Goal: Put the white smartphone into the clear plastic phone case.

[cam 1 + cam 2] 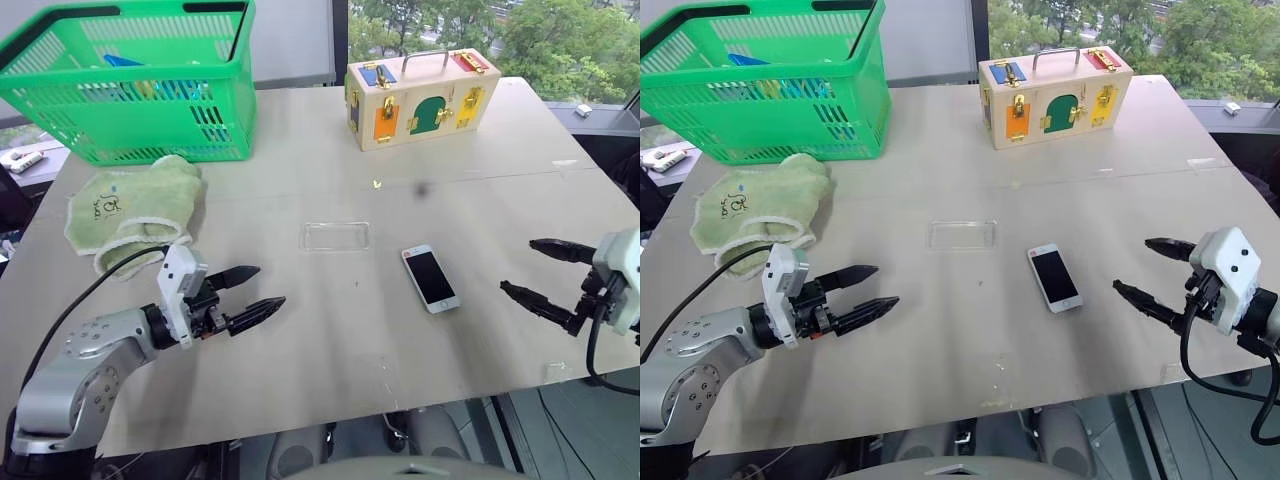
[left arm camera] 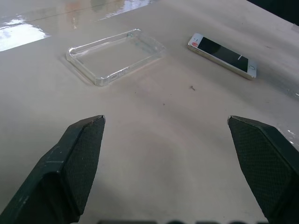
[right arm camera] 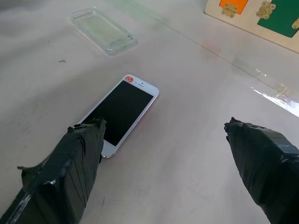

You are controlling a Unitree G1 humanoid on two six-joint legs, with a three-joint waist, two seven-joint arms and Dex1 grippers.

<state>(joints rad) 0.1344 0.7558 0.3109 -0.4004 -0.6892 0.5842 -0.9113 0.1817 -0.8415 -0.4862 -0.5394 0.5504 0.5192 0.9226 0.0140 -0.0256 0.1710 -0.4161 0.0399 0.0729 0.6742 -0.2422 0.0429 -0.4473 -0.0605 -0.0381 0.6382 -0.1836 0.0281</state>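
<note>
The white smartphone [image 1: 430,278] lies screen up on the table, right of centre; it also appears in the wrist views [image 2: 222,54] [image 3: 120,113]. The clear plastic phone case [image 1: 335,236] lies empty just left of and beyond it, hollow side up [image 2: 116,55] [image 3: 103,30]. My left gripper [image 1: 251,293] hovers open above the table's near left, pointing toward the case. My right gripper [image 1: 533,268] hangs open at the near right, pointing toward the phone. Neither one holds or touches anything.
A green basket [image 1: 140,85] stands at the back left, with a folded green towel [image 1: 135,210] in front of it. A wooden latch box [image 1: 420,97] with a handle sits at the back, right of centre. The table's front edge [image 1: 400,408] runs close below both grippers.
</note>
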